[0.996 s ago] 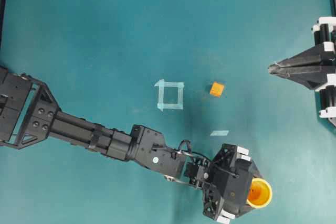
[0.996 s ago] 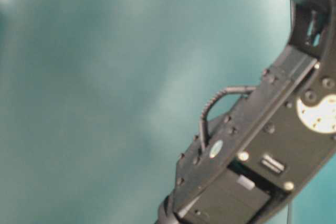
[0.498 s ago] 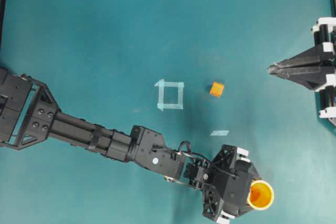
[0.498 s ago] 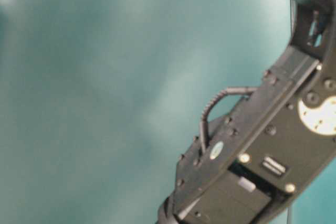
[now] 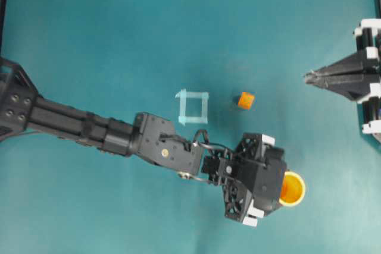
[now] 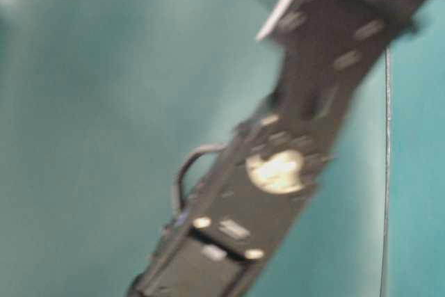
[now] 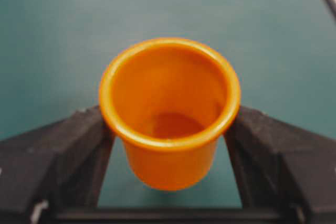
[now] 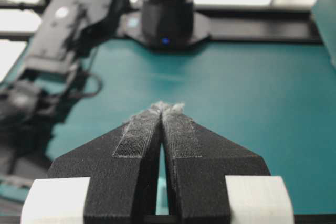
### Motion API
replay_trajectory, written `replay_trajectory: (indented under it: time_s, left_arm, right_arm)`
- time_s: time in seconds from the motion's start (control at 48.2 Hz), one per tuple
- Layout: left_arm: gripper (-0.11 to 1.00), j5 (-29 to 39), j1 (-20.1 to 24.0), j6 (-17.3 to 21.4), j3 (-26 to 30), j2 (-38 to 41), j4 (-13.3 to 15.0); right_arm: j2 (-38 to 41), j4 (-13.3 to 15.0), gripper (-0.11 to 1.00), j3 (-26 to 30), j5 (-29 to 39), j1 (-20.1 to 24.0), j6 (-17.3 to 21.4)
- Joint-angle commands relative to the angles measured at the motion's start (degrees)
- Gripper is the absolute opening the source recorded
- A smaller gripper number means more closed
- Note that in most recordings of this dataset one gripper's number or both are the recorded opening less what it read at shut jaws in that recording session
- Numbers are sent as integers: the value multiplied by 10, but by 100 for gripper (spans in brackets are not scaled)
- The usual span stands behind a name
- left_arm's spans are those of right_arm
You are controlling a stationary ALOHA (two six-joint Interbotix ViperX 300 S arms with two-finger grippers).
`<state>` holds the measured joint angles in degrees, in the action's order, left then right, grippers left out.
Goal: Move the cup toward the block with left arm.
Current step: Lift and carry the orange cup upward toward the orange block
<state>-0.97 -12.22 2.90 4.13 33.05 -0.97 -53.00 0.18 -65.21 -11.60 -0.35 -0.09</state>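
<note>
Teal table (image 5: pixel 107 40), mostly bare. Left end effector (image 7: pixel 168 129) pinching the orange cup (image 5: pixel 292 188) by its sides, low and right of the block (image 5: pixel 245 100), well apart. Grasp done, carry toward block left. Right end effector (image 8: pixel 163 109) pressed together, idle.

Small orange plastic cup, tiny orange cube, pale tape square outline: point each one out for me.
small orange plastic cup (image 7: pixel 169 111), left wrist view, on its inner wall.
tiny orange cube (image 5: pixel 245 100), overhead view, on its top face.
pale tape square outline (image 5: pixel 181 106), overhead view, on its left strip.
</note>
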Motion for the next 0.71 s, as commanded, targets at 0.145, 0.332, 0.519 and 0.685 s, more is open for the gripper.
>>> replay_trajectory:
  time_s: [0.145, 0.332, 0.519, 0.685]
  left_arm:
    - [66, -14, 49, 1, -47, -68, -1]
    - [66, -33, 86, 2, -76, -84, -1]
    - [66, -63, 116, 2, -94, -97, -2]
    - [66, -78, 137, 3, -111, -112, -3]
  right_arm:
    - [2, 1, 0, 18, -2, -1, -2]
    - [2, 1, 0, 18, -2, 0, -2]
    - [2, 1, 0, 18, 4, 0, -3]
    - [2, 1, 0, 18, 9, 0, -3]
